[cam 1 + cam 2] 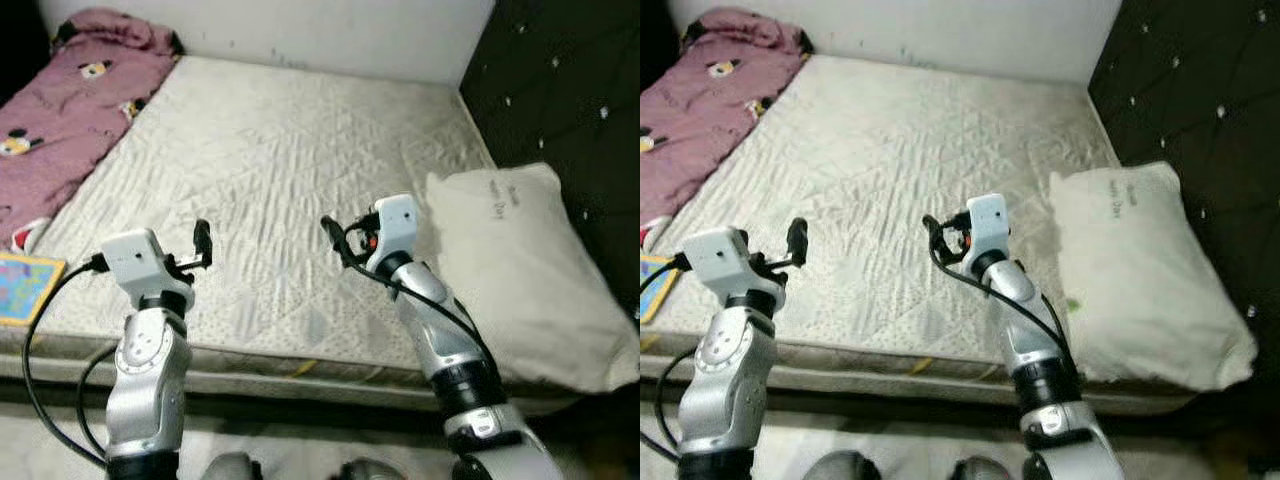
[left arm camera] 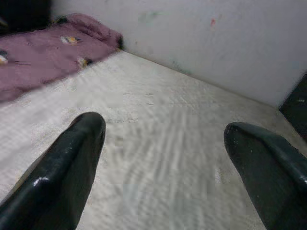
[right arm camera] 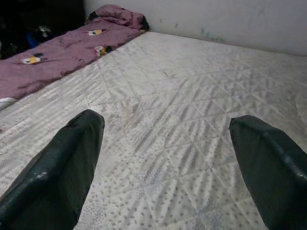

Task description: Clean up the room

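A bare white quilted mattress (image 1: 290, 160) fills the scene. A pink blanket (image 1: 70, 100) with cartoon prints lies bunched along its far left side. A white pillow (image 1: 520, 270) rests at the right edge against the dark headboard. Both arms are raised over the mattress's near edge. My left gripper (image 1: 202, 245) is open and empty, its black fingers (image 2: 72, 158) spread wide above the mattress. My right gripper (image 1: 333, 238) is open too, with nothing between its fingers (image 3: 67, 158), and hangs left of the pillow.
A colourful flat book (image 1: 22, 288) lies at the near left corner of the mattress. A dark tufted headboard (image 1: 570, 90) runs along the right. A white wall (image 1: 300, 25) stands behind the bed.
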Available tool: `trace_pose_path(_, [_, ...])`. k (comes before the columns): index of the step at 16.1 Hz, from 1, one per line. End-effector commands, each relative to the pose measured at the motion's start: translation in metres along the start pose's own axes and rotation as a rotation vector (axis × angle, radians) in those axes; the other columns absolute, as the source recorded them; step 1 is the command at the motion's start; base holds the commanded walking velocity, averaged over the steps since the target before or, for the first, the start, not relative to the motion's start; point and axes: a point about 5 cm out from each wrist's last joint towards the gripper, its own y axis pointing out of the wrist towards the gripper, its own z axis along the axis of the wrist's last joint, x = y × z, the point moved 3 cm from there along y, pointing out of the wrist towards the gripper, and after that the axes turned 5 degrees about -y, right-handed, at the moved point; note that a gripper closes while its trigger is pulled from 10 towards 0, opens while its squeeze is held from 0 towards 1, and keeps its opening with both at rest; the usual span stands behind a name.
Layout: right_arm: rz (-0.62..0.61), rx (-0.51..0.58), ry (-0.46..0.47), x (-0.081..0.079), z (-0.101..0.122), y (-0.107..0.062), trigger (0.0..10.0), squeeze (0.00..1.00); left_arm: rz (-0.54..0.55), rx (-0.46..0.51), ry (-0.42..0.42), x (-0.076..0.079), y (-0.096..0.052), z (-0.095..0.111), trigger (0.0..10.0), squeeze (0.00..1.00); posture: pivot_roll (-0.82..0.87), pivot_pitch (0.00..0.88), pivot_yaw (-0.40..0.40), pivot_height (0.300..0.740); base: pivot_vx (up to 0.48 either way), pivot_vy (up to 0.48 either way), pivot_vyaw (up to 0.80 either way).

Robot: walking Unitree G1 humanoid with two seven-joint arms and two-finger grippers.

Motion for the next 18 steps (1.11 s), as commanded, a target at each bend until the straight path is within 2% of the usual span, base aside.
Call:
trace_pose_path(1, [-0.012,0.004,0.003,0.0042,0.0021,0.0004,10.0,0.0,-0.011,-0.001,0.004,0.0029,0.0005,0.001,10.0,0.0,-0.03,0.0,-0.08,0.74,0.0,0.48,0.0])
trace_pose_path(6, [-0.007,-0.002,0.008,0.0035,0.0008,0.0007,10.0,0.0,-0.008,-0.003,0.005,0.0023,0.0006,0.0007,10.0,0.0,-0.03,0.0,-0.08,0.74,0.0,0.48,0.0])
trace_pose_path(11, [-0.003,-0.008,0.006,0.0026,-0.0007,0.0008,10.0,0.0,-0.008,-0.001,0.01,0.0023,0.0003,0.0008,10.0,0.0,-0.03,0.0,-0.078,0.74,0.0,0.0,0.0])
trace_pose_path(14, [-0.001,-0.015,0.004,0.0028,-0.0016,0.0012,10.0,0.0,-0.008,-0.006,0.005,0.0027,0.0008,-0.0002,10.0,0.0,-0.03,0.0,-0.08,0.74,0.0,0.48,0.0])
trace_pose_path(18, [0.006,-0.025,0.003,0.002,-0.0051,0.0009,10.0,0.0,-0.007,-0.013,-0.001,0.003,0.0002,-0.0027,10.0,0.0,-0.03,0.0,-0.087,0.74,0.0,0.48,-0.35])
